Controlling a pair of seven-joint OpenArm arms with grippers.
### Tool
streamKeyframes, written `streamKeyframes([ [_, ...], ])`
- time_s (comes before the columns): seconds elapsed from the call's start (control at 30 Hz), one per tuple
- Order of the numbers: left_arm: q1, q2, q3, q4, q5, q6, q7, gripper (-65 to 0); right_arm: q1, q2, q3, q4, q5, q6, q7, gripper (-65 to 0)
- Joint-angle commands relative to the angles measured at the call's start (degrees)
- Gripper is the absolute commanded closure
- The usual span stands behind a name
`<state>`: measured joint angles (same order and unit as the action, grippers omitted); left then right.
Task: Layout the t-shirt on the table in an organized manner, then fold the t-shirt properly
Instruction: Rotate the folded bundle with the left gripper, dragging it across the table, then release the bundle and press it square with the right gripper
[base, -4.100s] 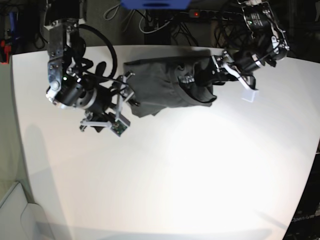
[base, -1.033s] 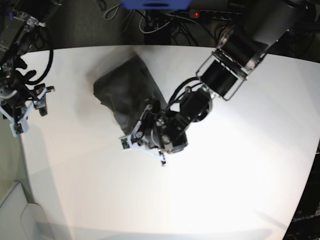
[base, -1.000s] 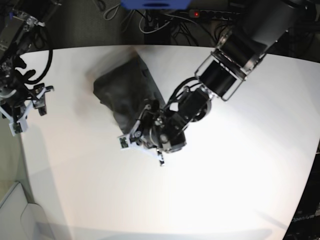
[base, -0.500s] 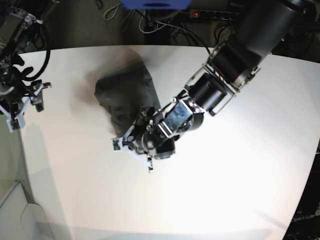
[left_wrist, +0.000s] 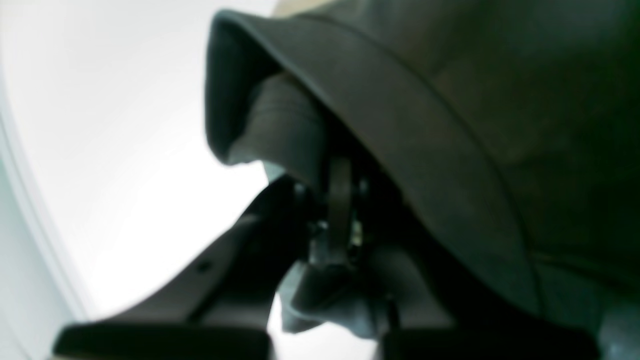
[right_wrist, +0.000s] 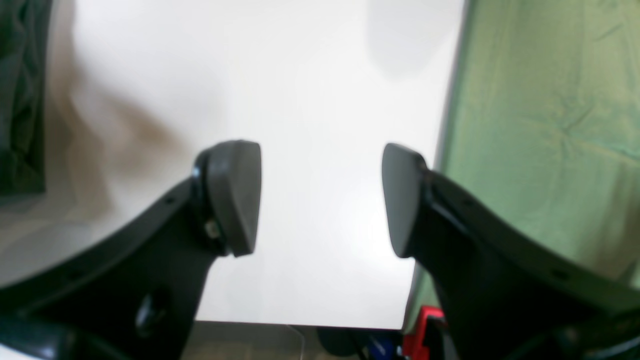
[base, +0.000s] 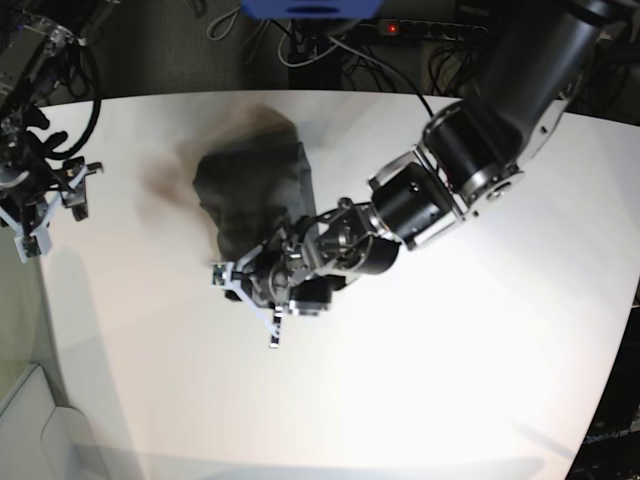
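The left arm (base: 470, 160) is built of thick black cylindrical segments joined by silver-grey metal collars, tapering toward a cluster of dark housings and pale brackets at the left gripper (base: 262, 290), where a small green-marked board shows at about nine o'clock. In the left wrist view its fingers are matte black, blurred, perhaps with a metal pin between them. The right gripper (right_wrist: 320, 200) has two curved matte-black fingers (right_wrist: 235, 195) ending in rounded dark-grey pads, with small screw holes along their shanks. The right arm (base: 30, 90) carries looping black cables and white bracket pieces.
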<state>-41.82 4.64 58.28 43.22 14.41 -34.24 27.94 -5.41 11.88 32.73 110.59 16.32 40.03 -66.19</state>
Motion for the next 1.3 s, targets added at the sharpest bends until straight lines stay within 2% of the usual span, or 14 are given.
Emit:
streamKeyframes([
  [0.0, -1.74, 0.76, 0.58, 0.69, -0.3, -0.27, -0.91, -0.2, 0.62, 0.74, 0.28, 0.84, 0.34, -0.03, 1.18, -38.1],
  [0.1, -2.18, 0.76, 2.95, 0.87, 0.66, -0.09, -1.17, -0.2, 0.62, 0.74, 0.19, 0.84, 0.34, -0.03, 1.18, -38.1],
  [0.3, -1.65, 1.64, 3.39, 1.22, 8.31, -0.09, -1.26, -0.2, 0.62, 0.65, 0.02, 0.84, 0.34, -0.03, 1.18, -38.1],
  [0.5, -1.83, 1.9, 3.39, 2.36, 9.28, 0.17, -0.65, -1.0, 0.53, 0.65, -0.07, 0.84, 0.34, -0.03, 1.09, -38.1],
  [0.6, -1.74, 1.55, 3.21, 5.35, 9.28, 0.35, 0.94, -9.9, 0.53, 0.65, -0.07, 0.84, 0.34, -0.03, 1.09, -38.1],
  [0.7, -1.74, 1.55, 0.49, 8.69, 9.28, 0.35, 2.87, -25.2, 0.53, 0.65, -0.07, 0.84, 0.34, -0.03, 1.09, -38.1],
  [0.77, -1.74, 1.47, -1.45, 10.62, 9.37, 0.09, 3.04, -30.8, 0.53, 0.65, -0.07, 0.84, 0.43, -0.03, 1.09, -38.1],
  [0.93, -1.47, 1.38, -7.34, 14.05, 9.37, 0.35, 3.04, -29.8, 0.53, 0.65, -0.16, 0.84, 0.52, -0.03, 1.09, -38.1],
  [1.07, 0.46, 1.38, -14.9, 17.83, 9.81, 0.26, 3.04, -27.9, 0.53, 0.56, -0.25, 0.93, 0.52, -0.03, 1.09, -38.1],
  [1.27, 6.09, 0.32, -20.61, 21.79, 18.77, -0.27, 3.13, -26.5, 0.62, -0.58, -4.2, 1.28, 0.52, -0.03, 1.09, -38.1],
])
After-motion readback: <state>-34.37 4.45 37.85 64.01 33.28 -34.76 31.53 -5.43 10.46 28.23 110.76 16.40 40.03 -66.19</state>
